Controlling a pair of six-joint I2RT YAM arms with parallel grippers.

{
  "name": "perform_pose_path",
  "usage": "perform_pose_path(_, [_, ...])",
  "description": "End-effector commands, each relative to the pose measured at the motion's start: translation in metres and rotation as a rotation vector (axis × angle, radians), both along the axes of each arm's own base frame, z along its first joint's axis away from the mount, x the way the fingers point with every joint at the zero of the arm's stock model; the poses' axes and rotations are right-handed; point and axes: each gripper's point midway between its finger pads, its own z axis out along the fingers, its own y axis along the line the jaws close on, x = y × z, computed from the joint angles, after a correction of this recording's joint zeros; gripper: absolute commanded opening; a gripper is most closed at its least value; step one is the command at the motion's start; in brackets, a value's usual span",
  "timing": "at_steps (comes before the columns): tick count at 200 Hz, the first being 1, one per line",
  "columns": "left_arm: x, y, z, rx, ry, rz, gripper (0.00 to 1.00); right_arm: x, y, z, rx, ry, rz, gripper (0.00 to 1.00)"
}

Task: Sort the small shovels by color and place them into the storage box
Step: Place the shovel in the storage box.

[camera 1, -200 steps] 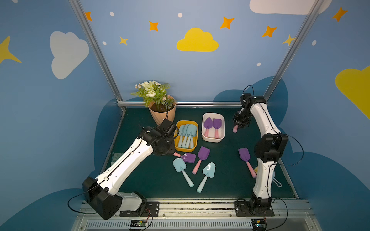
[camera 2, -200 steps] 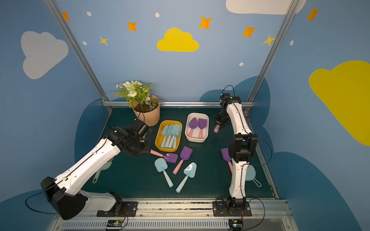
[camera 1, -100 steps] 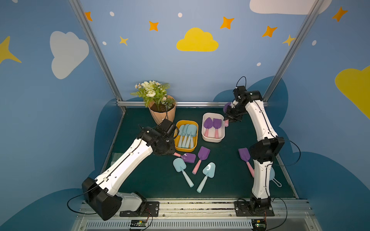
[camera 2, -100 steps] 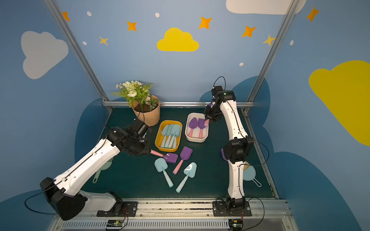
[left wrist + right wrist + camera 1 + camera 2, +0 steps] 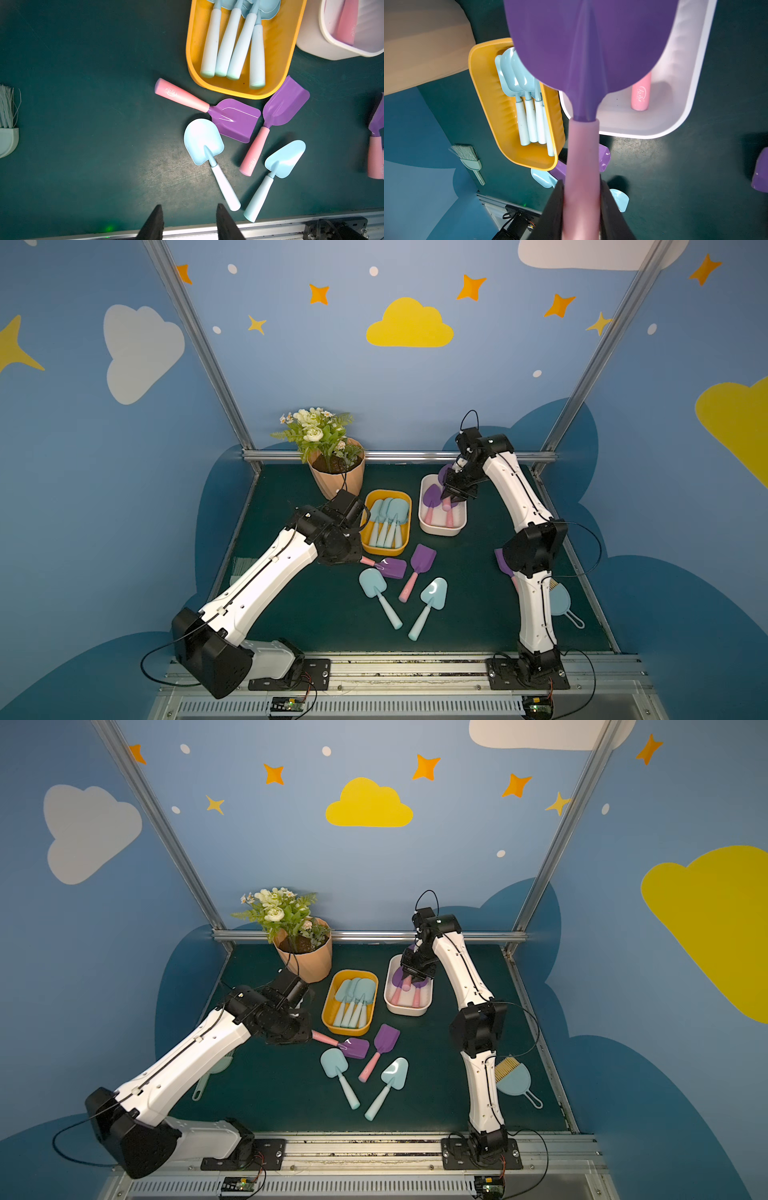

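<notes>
purple shovel [image 5: 583, 52] clamped in right fingers [image 5: 552, 207] over white box [image 5: 679, 62] rim; left fingers [image 5: 153, 224] parted above bare mat [image 5: 83, 124].

Bare mat [image 5: 332, 626] beside clustered shovels [image 5: 423, 558]

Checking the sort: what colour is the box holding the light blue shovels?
Yellow-orange; the box shows best in the left wrist view.
</notes>
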Motion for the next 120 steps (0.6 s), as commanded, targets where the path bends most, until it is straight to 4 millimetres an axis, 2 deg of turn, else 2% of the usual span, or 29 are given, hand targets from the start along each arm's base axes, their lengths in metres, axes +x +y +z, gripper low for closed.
perform_pose_path(1, [-0.004,0.002,0.002,-0.013,0.001,-0.004,0.31,0.009,0.009,-0.003,0.032,-0.018,0.012,0.0])
perform_pose_path(54, [-0.002,0.005,0.001,-0.034,0.001,0.002,0.31,0.016,0.009,-0.032,0.035,0.031,0.035,0.0])
perform_pose_path(120, [0.001,0.006,-0.001,-0.028,0.005,0.0,0.31,0.024,0.001,-0.055,0.017,0.065,0.022,0.0])
